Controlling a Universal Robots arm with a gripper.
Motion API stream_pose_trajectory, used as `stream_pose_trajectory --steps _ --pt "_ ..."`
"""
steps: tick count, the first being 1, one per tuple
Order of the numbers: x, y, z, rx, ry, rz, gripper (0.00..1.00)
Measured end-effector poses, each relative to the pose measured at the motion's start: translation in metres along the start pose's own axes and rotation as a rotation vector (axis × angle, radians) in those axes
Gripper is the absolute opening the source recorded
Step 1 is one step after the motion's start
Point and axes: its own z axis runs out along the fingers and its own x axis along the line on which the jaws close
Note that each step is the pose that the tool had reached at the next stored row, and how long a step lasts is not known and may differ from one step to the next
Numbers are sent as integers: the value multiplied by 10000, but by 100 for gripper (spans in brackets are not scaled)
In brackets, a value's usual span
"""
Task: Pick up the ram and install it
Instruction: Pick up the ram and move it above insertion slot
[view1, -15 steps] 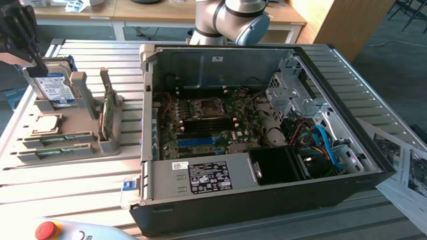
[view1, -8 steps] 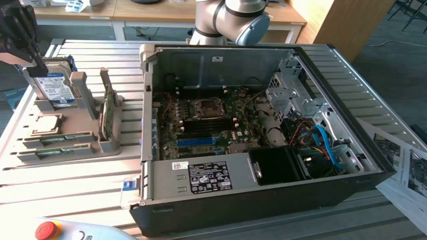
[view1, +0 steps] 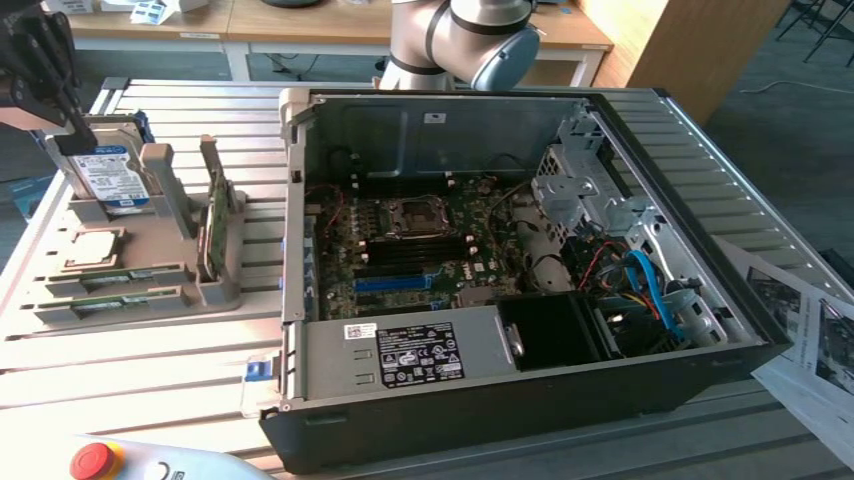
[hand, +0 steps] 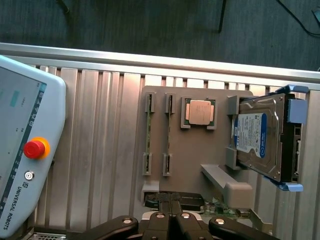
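Pincer (hand: 170, 201) closed, fingers pressed together, nothing held; hovers over grey tray (hand: 192, 155) on slatted desk (hand: 100, 140). Ram (hand: 148, 135) sits on edge in tray slot, untouched, apart from pincer. 2nd stick (hand: 168, 135) just beside it, parallel. CPU (hand: 198, 112) near, hard drive (hand: 260, 137) at tray end. Open PC case (view1: 534, 390) on ext. view's right of tray.

The silver-grey jointed robot arm with pale blue caps (view1: 474, 38) bends at a thick joint at the far side of the exterior view. Its black two-finger gripper (hand: 169, 201) points down at that view's left. The flat dark fingers (hand: 162, 206) are pressed together side by side, with nothing between them. Black linkage bars (hand: 112, 227) splay outward behind them.
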Motion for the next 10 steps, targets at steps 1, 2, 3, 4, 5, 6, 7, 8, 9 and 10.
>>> stream_pose_trajectory --steps 1,2,3,4,5,6,7,8,9,10 --pt "0 0 3 0 -2 1 11" --pt "0 1 6 0 -3 1 11" --pt "0 1 9 0 -5 1 11" --pt "0 1 10 -1 -5 1 11" --pt "0 0 11 -1 -5 0 11" --pt "0 0 11 -1 -5 0 11" --pt "0 0 11 -1 -6 0 11" --pt "0 0 12 0 -6 0 11" --pt "0 0 18 3 -8 0 11" --pt "0 0 26 4 -9 0 11"
